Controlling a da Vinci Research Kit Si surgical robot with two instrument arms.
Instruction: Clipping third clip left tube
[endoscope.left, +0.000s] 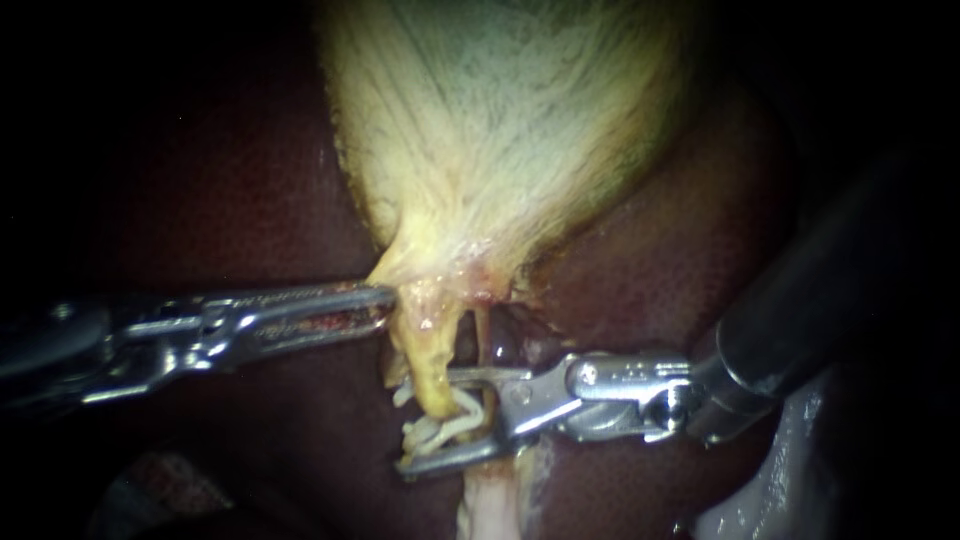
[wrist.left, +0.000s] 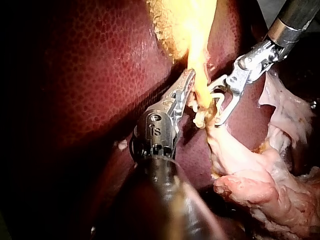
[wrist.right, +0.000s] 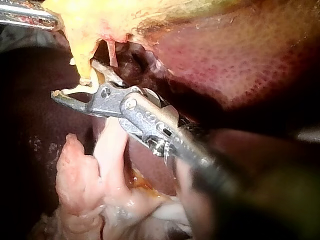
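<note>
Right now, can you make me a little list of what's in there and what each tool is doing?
gallbladder: pale yellow, lying on the dark red liver
left instrument: tip against the gallbladder's neck
right instrument: jaws open, straddling the left tube
clips: white, on that tube between the jaws; number unclear

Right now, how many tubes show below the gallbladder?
2. The yellow left tube lies between the open jaws of the right instrument; a thin reddish tube runs beside it. Others may be hidden.
</note>
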